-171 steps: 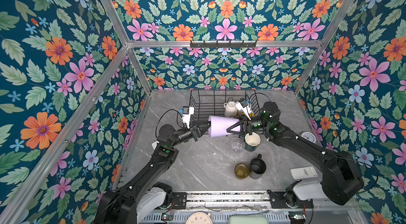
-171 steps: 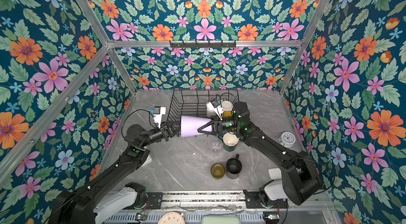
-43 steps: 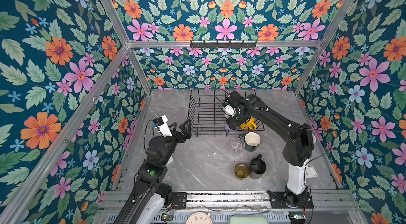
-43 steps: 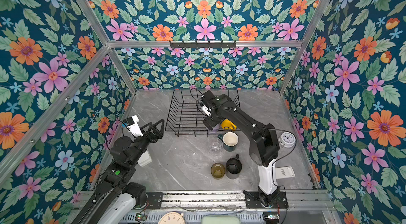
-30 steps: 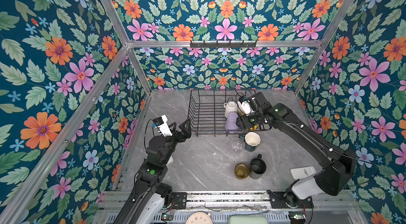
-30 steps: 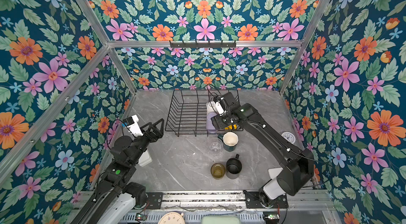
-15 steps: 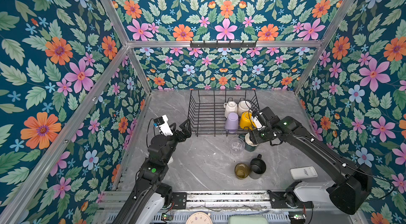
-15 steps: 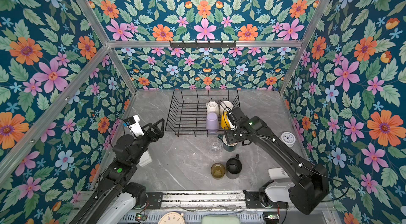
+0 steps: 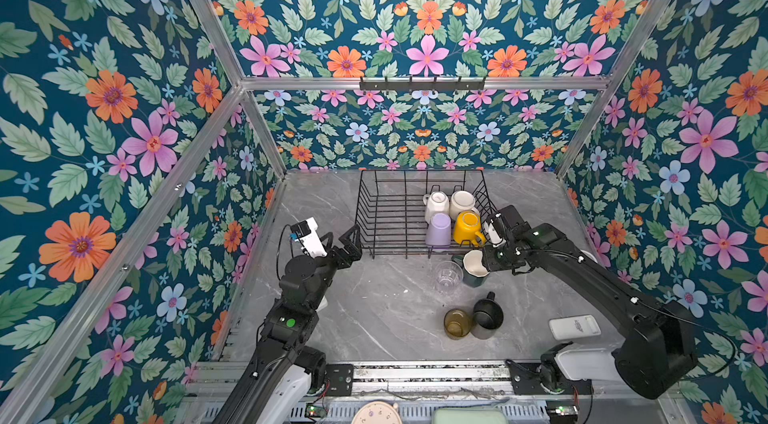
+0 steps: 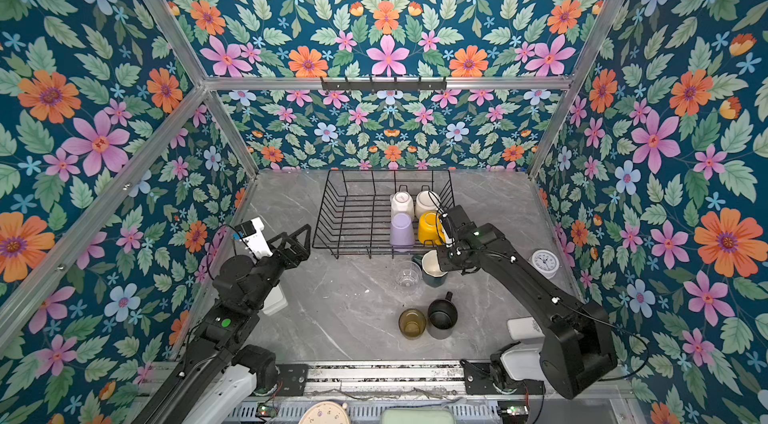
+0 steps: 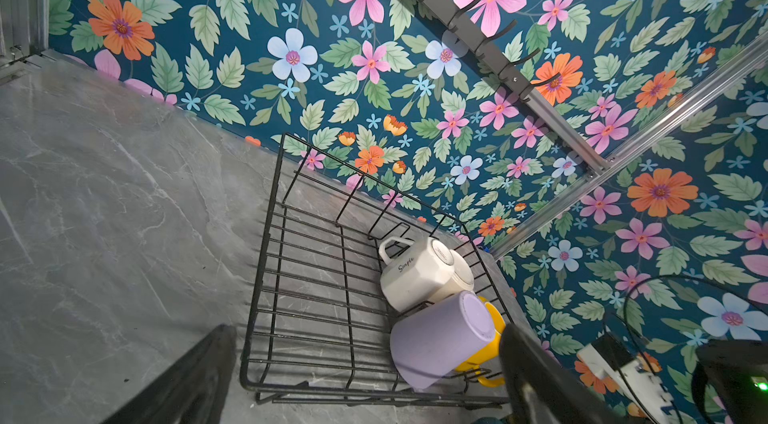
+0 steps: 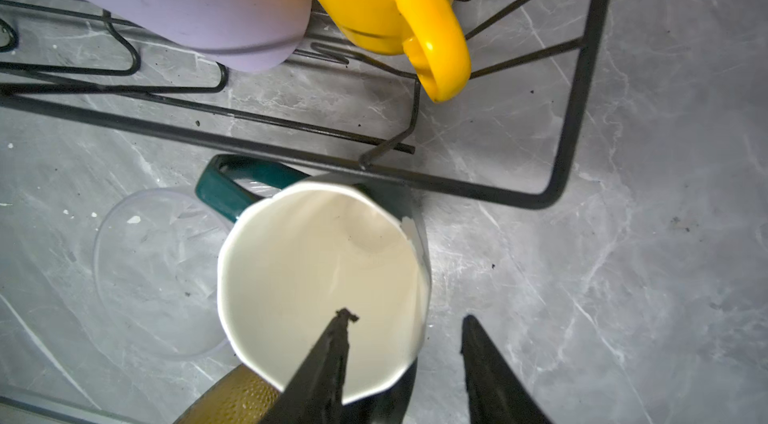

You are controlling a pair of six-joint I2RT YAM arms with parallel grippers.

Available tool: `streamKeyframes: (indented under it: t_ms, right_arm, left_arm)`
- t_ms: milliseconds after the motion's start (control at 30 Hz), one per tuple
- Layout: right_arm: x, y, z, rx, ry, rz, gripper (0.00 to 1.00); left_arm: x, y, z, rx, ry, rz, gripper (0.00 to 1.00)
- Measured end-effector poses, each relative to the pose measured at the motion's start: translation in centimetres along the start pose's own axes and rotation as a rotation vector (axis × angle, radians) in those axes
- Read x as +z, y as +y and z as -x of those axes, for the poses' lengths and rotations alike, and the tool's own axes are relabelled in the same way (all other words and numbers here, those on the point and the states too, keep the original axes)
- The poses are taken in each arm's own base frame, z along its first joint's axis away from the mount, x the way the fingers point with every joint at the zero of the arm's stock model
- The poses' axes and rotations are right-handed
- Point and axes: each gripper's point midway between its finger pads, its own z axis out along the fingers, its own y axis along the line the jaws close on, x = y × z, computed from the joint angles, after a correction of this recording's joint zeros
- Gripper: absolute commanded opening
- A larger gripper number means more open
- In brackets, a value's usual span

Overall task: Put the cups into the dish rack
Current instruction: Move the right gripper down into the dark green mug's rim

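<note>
The black wire dish rack [image 9: 365, 210] holds two white mugs [image 9: 436, 206], a lilac tumbler [image 9: 438, 230] and a yellow mug [image 9: 467, 226], all upside down at its right end. In front of it stand a dark green mug [image 9: 473, 270] with a cream inside, a clear glass [image 9: 449, 276], an amber glass [image 9: 457, 323] and a black mug [image 9: 487, 316]. My right gripper [image 12: 406, 316] straddles the green mug's [image 12: 324, 260] wall, one finger inside and one outside with a gap showing. My left gripper [image 9: 351, 244] hangs wide open and empty at the rack's front left corner.
A small white alarm clock [image 10: 545, 263] sits by the right wall. A white flat device [image 9: 575, 326] lies near the right arm's base. A black hook rail [image 9: 422, 83] hangs on the back wall. The rack's [image 11: 266, 260] left half is empty.
My right gripper has left the lilac tumbler in the rack and come forward and down over the green mug, its jaws narrowing. The left arm has drawn back to the left and opened its gripper.
</note>
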Motion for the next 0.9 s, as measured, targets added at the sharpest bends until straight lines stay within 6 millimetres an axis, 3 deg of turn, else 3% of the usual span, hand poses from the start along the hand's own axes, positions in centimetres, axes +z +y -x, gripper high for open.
streamKeyframes:
  t_ms: [600,900]
  right_arm:
    - [2.4,-0.5,0.0,-0.002,0.006,-0.028,0.21]
    - [2.6,-0.8,-0.1,-0.019,0.015,-0.050,0.01]
  left_arm:
    - [0.0,0.3,-0.4,-0.004,0.006,0.005,1.00]
    - [0.1,0.4,-0.5,-0.003,0.007,0.009,1.00]
